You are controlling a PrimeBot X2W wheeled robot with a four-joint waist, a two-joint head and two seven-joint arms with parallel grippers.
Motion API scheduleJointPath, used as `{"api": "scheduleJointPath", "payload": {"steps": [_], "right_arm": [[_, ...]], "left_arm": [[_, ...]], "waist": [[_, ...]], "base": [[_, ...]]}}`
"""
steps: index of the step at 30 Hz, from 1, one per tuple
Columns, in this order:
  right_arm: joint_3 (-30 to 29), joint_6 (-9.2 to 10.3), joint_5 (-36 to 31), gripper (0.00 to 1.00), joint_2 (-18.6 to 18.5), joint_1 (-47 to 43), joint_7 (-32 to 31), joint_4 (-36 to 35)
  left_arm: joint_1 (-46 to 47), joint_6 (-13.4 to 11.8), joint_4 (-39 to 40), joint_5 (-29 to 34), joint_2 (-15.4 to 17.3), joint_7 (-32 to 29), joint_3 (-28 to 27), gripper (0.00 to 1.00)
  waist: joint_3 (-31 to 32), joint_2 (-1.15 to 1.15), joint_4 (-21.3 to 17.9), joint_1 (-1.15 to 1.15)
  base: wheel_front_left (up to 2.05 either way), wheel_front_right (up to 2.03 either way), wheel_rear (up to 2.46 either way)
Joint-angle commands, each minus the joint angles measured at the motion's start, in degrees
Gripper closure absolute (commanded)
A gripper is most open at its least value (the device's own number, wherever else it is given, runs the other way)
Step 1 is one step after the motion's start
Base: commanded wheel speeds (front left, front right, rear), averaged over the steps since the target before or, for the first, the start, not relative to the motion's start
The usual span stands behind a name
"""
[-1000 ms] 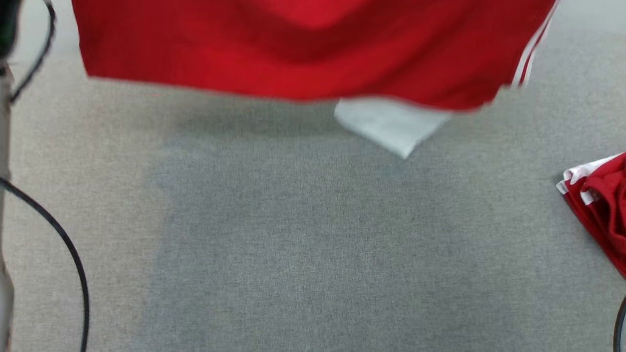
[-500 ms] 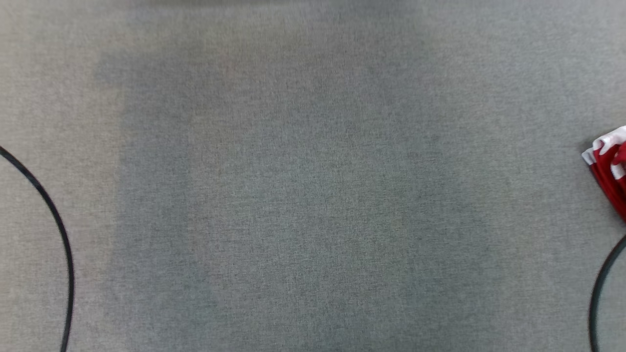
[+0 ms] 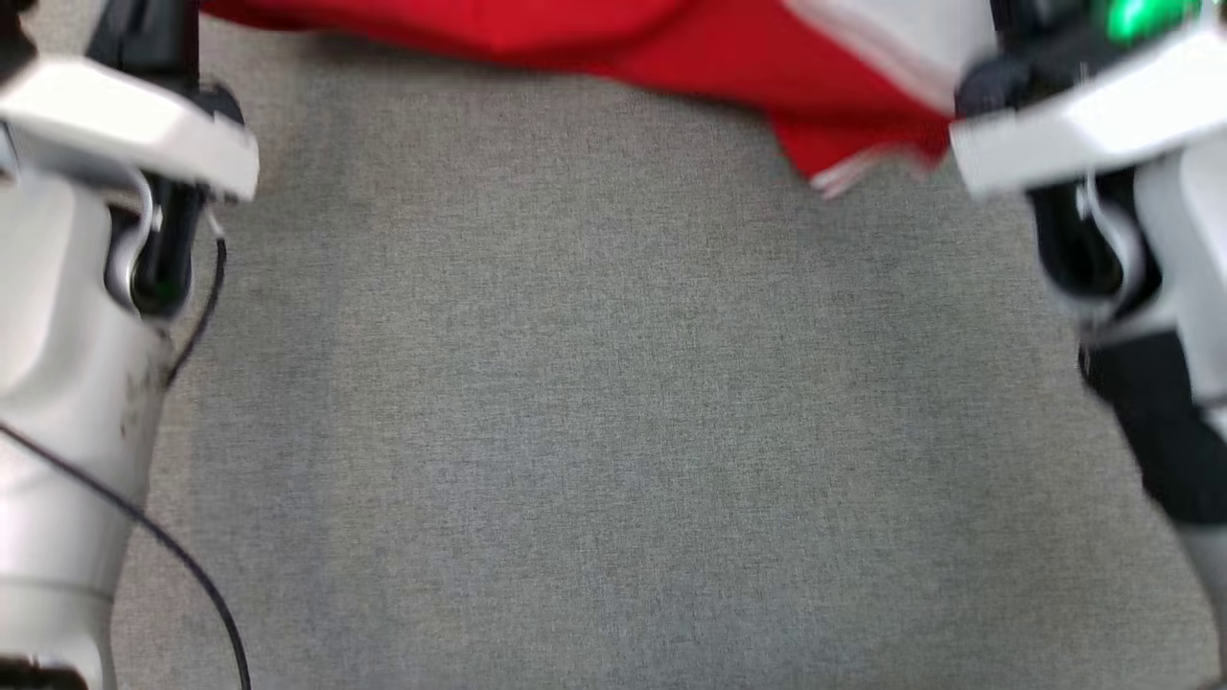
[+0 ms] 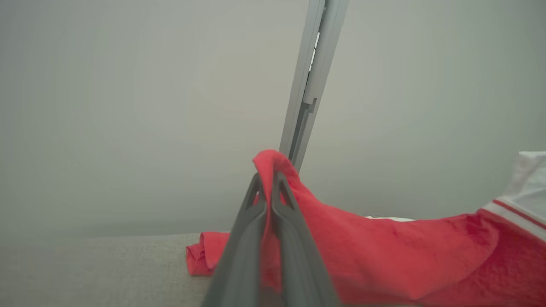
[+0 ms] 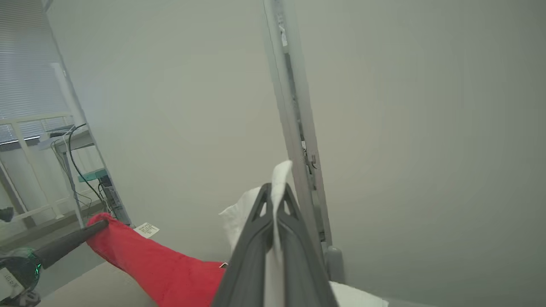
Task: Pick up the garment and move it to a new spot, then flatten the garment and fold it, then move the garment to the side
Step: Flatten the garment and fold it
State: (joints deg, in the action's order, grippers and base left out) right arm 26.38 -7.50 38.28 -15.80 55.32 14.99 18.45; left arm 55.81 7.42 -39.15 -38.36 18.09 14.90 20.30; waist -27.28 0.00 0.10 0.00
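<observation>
The left gripper (image 4: 266, 178) has its two long dark grey fingers (image 4: 239, 256) pressed together, clamping a fold of the red-and-white fabric garment (image 4: 384, 251). The right gripper (image 5: 277, 189) is likewise closed, fingers (image 5: 243, 264) pinching the garment's white part. In the head view, the pale left forearm (image 3: 57, 383) and pale right forearm (image 3: 1184, 259) stand at opposite sides, well apart, wrists extended forward.

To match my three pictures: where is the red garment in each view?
Head view: red garment along the top edge.
Left wrist view: red garment lower right, pinched in left gripper.
Right wrist view: red garment lower left; right gripper pinches its white part.
Shared landmark: grey upright post, both wrist views.
</observation>
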Motion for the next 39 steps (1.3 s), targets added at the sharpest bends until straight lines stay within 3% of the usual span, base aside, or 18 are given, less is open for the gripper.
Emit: {"api": "scheduleJointPath", "payload": {"steps": [1,5,8,16,27,39], "right_arm": [[-0.51,0.02,1.65,1.00,-0.33,-4.55,0.25,-1.90],[-2.37,0.02,3.54,1.00,-1.61,-14.42,0.24,-5.50],[-5.46,0.02,4.54,1.00,-0.94,-26.17,-0.38,-9.23],[-10.96,0.02,3.85,1.00,1.17,-42.74,-4.02,-14.50],[-14.56,0.02,4.70,1.00,2.39,-58.14,-13.31,-20.15],[-20.39,0.02,6.04,1.00,5.21,-72.18,-25.00,-26.33]], "left_arm": [[-3.00,-0.62,2.46,0.24,0.70,0.27,-1.34,1.00],[-10.66,-1.73,7.86,0.98,0.57,0.24,-2.74,1.00],[-19.92,-3.33,13.59,0.46,0.90,0.19,-3.33,1.00],[-34.97,-6.11,22.24,-1.02,2.38,-3.05,-1.96,1.00],[-47.68,-4.32,26.40,-4.38,4.49,-5.28,-0.54,1.00],[-57.80,-5.64,30.07,-7.21,8.93,-9.49,-1.17,1.00]], "waist": [[0.92,0.00,0.15,0.00],[2.07,0.00,0.40,0.00],[3.88,0.00,0.51,0.00],[7.95,0.00,0.27,0.00],[12.35,0.00,0.25,0.00],[15.78,0.00,0.07,0.00]], "base": [[0.00,0.00,0.00],[0.00,0.00,0.00],[0.00,0.00,0.00],[0.00,0.00,0.00],[0.00,0.00,0.00],[0.00,0.00,0.00]]}}
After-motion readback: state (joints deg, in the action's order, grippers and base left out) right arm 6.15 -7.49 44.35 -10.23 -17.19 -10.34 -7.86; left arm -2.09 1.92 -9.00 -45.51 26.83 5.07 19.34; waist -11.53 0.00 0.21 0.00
